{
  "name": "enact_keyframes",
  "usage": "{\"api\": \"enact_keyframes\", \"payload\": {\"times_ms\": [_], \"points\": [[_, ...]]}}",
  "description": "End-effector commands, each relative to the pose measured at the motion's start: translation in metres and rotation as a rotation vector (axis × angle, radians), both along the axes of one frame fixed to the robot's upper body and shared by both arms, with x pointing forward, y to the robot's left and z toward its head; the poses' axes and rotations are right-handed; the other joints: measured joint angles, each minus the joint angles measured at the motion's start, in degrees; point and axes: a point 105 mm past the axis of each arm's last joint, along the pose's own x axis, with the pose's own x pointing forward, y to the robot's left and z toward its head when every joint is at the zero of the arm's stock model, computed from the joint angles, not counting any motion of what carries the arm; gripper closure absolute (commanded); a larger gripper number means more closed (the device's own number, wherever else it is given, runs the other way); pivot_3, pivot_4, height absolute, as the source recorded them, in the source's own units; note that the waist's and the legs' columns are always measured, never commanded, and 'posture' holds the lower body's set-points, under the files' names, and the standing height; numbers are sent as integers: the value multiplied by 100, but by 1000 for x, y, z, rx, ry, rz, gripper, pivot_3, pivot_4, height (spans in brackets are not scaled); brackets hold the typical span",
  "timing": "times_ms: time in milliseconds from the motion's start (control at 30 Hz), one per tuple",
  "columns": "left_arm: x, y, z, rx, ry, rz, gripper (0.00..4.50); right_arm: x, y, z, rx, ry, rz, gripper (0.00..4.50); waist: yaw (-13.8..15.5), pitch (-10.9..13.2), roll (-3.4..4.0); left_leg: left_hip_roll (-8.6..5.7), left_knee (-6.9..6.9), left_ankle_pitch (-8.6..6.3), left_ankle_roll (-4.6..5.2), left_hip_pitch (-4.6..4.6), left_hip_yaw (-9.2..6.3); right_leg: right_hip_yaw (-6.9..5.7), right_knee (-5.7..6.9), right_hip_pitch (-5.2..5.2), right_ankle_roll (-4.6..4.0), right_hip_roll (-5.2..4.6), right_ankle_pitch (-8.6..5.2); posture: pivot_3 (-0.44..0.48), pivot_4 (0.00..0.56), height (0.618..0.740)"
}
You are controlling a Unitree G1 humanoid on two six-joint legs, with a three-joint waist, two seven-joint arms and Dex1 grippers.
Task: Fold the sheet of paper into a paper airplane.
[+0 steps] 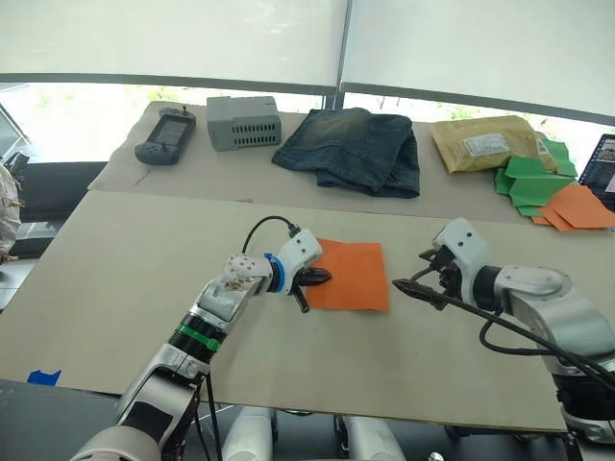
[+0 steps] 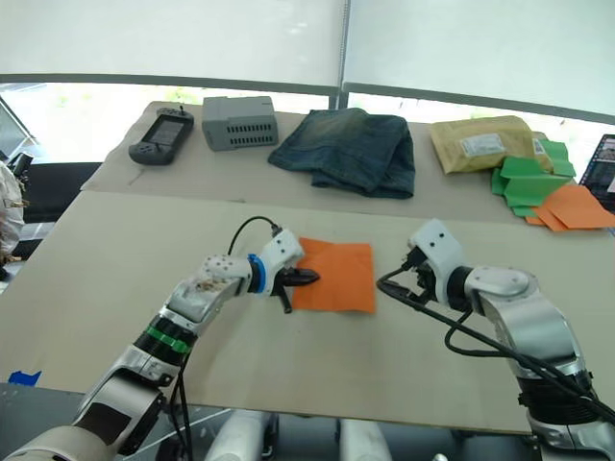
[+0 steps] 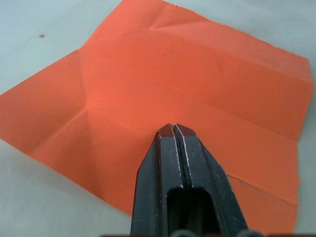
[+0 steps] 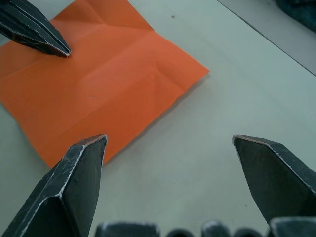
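Note:
The sheet of paper (image 1: 354, 275) is a bright orange square with crease lines, lying flat on the near table between my two grippers. My left gripper (image 1: 325, 277) is shut, and its joined tips (image 3: 174, 129) rest on the sheet near its left edge. The paper is under the tips, not between them. My right gripper (image 1: 413, 272) is open just to the right of the sheet, low over the table. Its fingers (image 4: 81, 163) are spread wide with nothing between them, one near the sheet's right edge.
On the far table lie a black handheld device (image 1: 165, 137), a grey box (image 1: 243, 122), folded jeans (image 1: 351, 149) and a tan padded envelope (image 1: 480, 142). Green paper shapes (image 1: 528, 180) and more orange paper (image 1: 578, 206) lie at the far right. Bare tabletop (image 1: 144, 279) surrounds the sheet.

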Motion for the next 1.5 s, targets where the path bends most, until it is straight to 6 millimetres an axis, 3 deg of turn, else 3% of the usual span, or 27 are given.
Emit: {"api": "enact_keyframes", "payload": {"times_ms": [33, 67, 167, 300, 433, 533, 767, 900, 1200, 1333, 1500], "points": [[-6, -1, -18, 64, 49, -10, 4487, 5, -5, 1, -36, -38, 5, 0, 0, -2, 0, 0, 0, 0, 0, 1, 0, 0, -1, 2, 1, 0, 0, 0, 150, 728], [-5, -1, -18, 65, 49, -6, 4487, 8, -6, -2, -47, -37, 9, 0, -1, -2, 1, 0, 0, 0, 0, 2, 0, 0, -2, 3, 1, 0, 0, 0, 150, 728], [-5, 0, -19, 63, 53, 0, 4500, 16, -9, -3, -67, -56, 28, 813, 0, -4, 4, -2, 0, 0, 0, 1, 0, 0, -4, 3, 2, -1, 1, 0, 150, 728], [-6, 3, -20, 55, 58, 14, 4500, 31, -13, -4, -182, -110, 74, 2233, -12, -5, 6, -4, 0, 1, 1, 2, 2, 3, -5, 3, 7, -2, 3, 0, 150, 728], [-6, 4, -21, 47, 61, 30, 4500, 41, -4, -12, -196, -105, 148, 3687, -26, -5, 6, -3, -1, 1, 1, 1, 0, 2, -8, 3, 7, -1, 3, 0, 150, 728], [-6, 4, -20, 42, 61, 39, 4500, 45, 4, -21, -181, -81, 201, 4464, -31, -6, 8, -2, -2, 1, 2, 0, 0, 2, -14, 4, 6, 0, 4, 0, 150, 728], [-7, 4, -17, 35, 57, 36, 4500, 42, 8, -36, -156, -37, 320, 4464, -48, -8, 12, -1, -2, 1, 2, 1, 1, 3, -27, 10, 11, -1, 13, 0, 150, 728], [-6, 5, -18, 40, 55, 42, 4500, 40, 16, -35, -41, -9, 354, 4464, -56, -9, 12, 0, -3, 1, 2, 1, 0, 3, -35, 13, 12, 0, 16, 0, 150, 728], [-5, 5, -18, 33, 48, 50, 4500, 38, 26, -21, 166, -2, 370, 4464, -55, -9, 14, -1, -2, 1, 2, -2, 0, 4, -41, 14, 5, -1, 28, 0, 150, 728], [-5, 7, -19, 39, 48, 55, 4500, 38, 36, -1, 307, -12, 384, 4464, -71, -10, 14, 0, -2, 1, 2, -2, 1, 4, -44, 14, 4, -1, 31, 0, 150, 728], [-4, 6, -19, 37, 44, 57, 4500, 31, 54, 9, 373, 0, 450, 4464, -78, -11, 17, 0, -2, 1, 2, -2, 0, 4, -43, 14, 6, -1, 30, 0, 150, 728]]}}
